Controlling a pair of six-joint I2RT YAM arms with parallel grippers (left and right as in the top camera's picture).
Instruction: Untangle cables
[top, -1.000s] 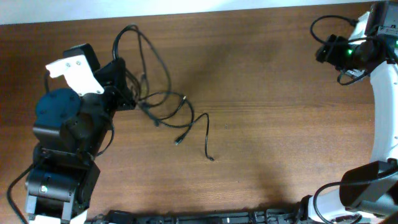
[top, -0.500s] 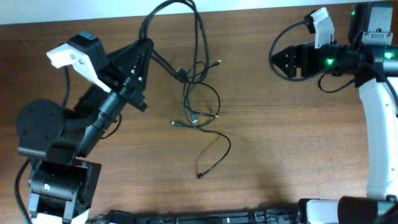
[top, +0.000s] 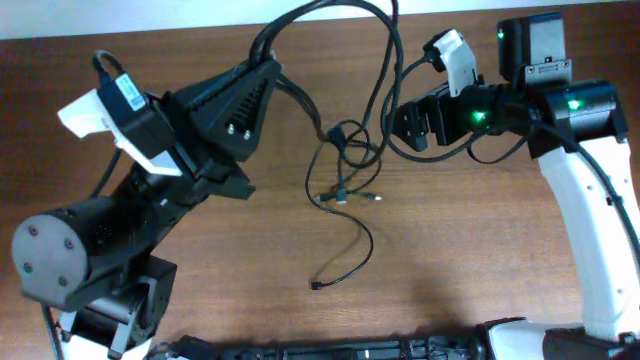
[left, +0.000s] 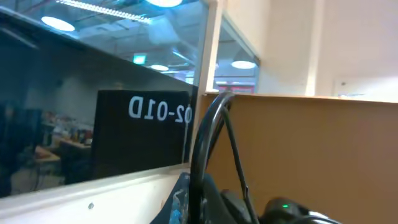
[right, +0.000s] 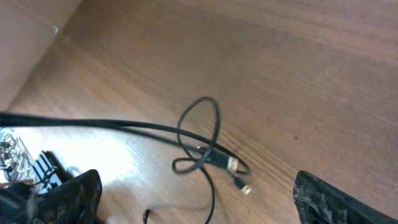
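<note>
Wooden tabletop: black USB cables, one tangle, loops aloft. My left pincer clamped on the cables (raised high); my right pincer gaping, near them.

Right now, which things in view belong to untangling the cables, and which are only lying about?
For the job: black USB cables, tangled; left tool, gripping them; right tool, open nearby.
Only around: wooden table; right arm's own fixed wire.

Left hand clenched, right hand splayed.
</note>
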